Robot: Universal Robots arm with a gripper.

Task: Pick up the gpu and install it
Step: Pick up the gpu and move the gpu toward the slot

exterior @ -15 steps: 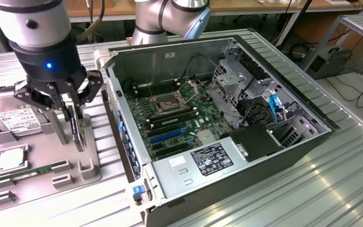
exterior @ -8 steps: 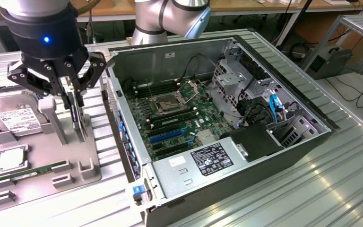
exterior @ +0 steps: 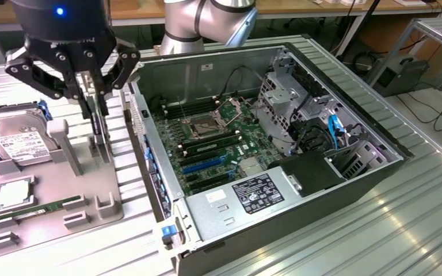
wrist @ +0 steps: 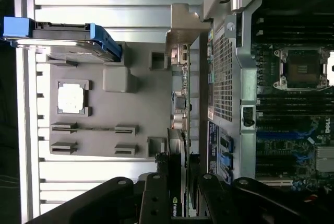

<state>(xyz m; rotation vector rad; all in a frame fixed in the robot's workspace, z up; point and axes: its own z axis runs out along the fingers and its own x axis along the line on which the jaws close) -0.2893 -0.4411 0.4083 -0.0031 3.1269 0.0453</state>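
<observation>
The gripper (exterior: 94, 100) is seen over the grey tray (exterior: 67, 190) at the exterior view's left, just beside the open case (exterior: 344, 190). The gpu (exterior: 98, 132) is pinched between its fingers (exterior: 89, 92), one pressed against each face near the top edge. The card stands on edge, upright, with its lower edge above the tray's posts; it is already lifted clear of its slot. In the wrist view the gpu (wrist: 178, 109) is seen edge-on, running away from the gripper (wrist: 178, 169) along the gap between the tray (wrist: 141, 109) and the case's rear grille (wrist: 224, 67). A drive (exterior: 18, 141), a chip (exterior: 12, 195) and a RAM stick (exterior: 41, 208) are also held on the tray, well apart from the card. Several risks can be judged from here. Because the card is held near one end of its top edge, it could be swung or twisted in the grip while its weight is carried. Since the case wall is so close, the bracket could be knocked against it. A tilted card would not be lined up with the board (exterior: 205, 144).
</observation>
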